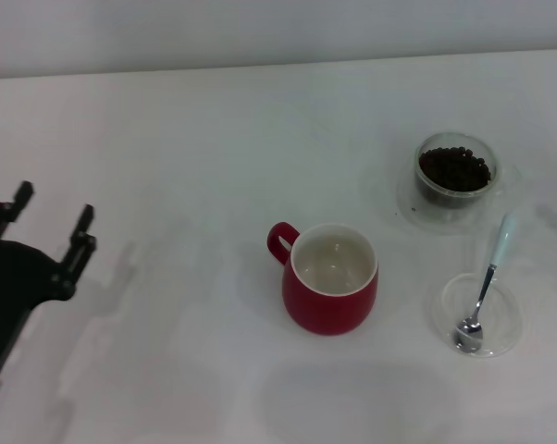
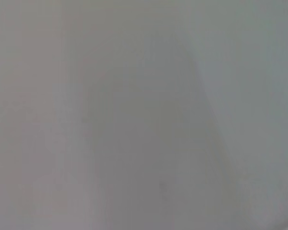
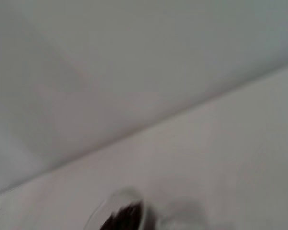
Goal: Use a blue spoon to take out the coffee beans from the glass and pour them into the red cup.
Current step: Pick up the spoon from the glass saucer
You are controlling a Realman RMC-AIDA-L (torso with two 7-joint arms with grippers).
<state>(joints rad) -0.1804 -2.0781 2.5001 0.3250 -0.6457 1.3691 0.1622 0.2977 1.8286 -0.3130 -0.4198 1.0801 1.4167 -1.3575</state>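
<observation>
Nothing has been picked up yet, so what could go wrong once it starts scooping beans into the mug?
The spoon is thin and lies in a shallow clear dish, so a grab may slip or shove the dish. The glass of coffee beans stands apart from the red cup, so beans could spill over the table on the way.

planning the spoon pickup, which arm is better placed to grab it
Right: the pale-blue-handled metal spoon lies in a clear dish on the robot's right side, while the left claw hangs open far across the white table.
</observation>
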